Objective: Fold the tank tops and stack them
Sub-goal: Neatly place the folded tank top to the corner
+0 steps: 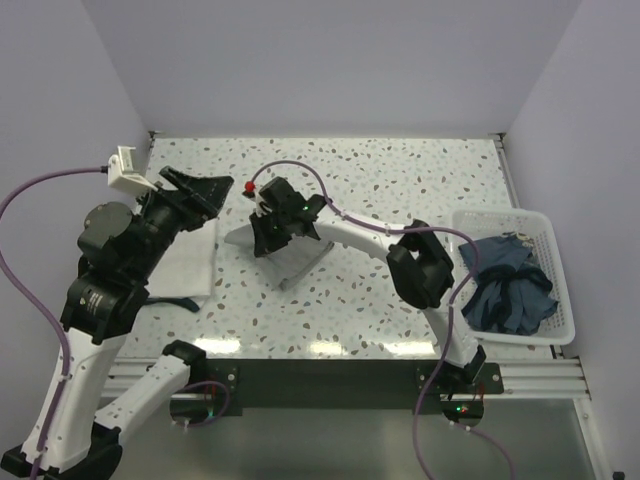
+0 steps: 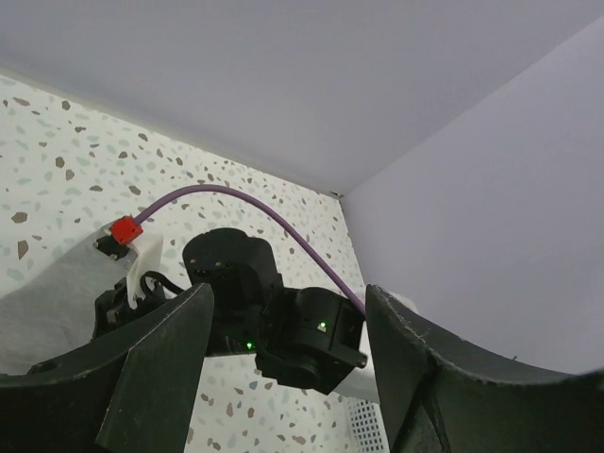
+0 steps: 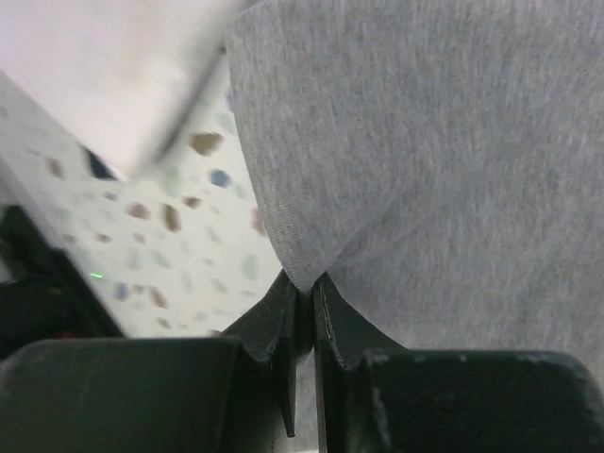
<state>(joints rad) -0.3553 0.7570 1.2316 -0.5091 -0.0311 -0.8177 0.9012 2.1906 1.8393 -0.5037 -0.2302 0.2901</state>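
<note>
Right wrist view shows the right gripper (image 3: 302, 288) pinched shut on an edge of the grey tank top (image 3: 425, 142), probably to carry the folded top over onto the stack. The garment lies mid-table (image 1: 400, 170). At its 9 o'clock sits the folded white tank top (image 1: 190, 262), likely the stack's base. Above it, the left gripper (image 2: 288, 307) gapes empty, held clear. The basket (image 1: 560, 335) stands at 3 o'clock.

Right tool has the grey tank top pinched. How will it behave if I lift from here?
Probably floppy: the grey tank top puckers into a point where the right tool pinches it, so it should drape and hang. Likely light, since the knit looks thin. The speckled table looks smooth, so trailing cloth may slide.
</note>
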